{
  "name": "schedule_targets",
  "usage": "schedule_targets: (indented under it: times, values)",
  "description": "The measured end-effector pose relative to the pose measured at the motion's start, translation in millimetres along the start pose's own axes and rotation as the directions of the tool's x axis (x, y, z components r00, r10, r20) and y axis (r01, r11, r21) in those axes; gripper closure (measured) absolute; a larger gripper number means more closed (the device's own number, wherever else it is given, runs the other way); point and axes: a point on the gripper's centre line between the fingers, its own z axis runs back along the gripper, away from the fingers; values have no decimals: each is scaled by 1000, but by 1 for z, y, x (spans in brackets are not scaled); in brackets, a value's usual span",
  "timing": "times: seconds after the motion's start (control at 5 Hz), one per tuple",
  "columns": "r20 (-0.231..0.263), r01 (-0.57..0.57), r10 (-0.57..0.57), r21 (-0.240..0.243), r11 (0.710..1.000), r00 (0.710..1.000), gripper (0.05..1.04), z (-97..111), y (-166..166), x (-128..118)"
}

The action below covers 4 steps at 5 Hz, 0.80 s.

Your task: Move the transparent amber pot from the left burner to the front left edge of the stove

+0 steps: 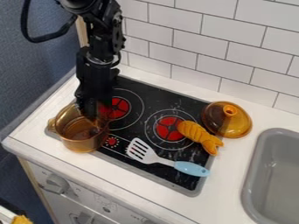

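Note:
The black gripper [93, 111] hangs at the left of the stove, its lower end at the right side of a transparent amber pot [81, 140]. Whether it touches the pot's wall I cannot tell. The pot stands over the stove's left edge, with a handle at its left. On the stovetop [154, 98] lies a white slotted spatula [143, 153] with a light blue handle, pointing right. An orange, ridged toy [198, 134] rests across the right burner's edge. Behind it, an amber lid [227, 120] with a round knob sits at the stove's right edge.
A grey sink [254, 175] is set into the white counter [231, 175] at the right. White tiles [192, 48] rise behind the counter. Stove knobs [57, 181] line the front panel below. A yellow thing [22, 219] shows at the lower left corner.

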Motion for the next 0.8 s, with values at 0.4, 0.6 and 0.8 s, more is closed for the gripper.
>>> schedule_targets:
  times: [0.4, 0.6, 0.8]
  values:
    - [20, -21, 23, -72, 997, 1000, 74, 38, -1, 9]
    - [4, -46, 47, -157, 987, 999, 81, 67, 0, 13]
    - [-21, -75, 73, -168, 983, 997, 83, 73, 4, 12]
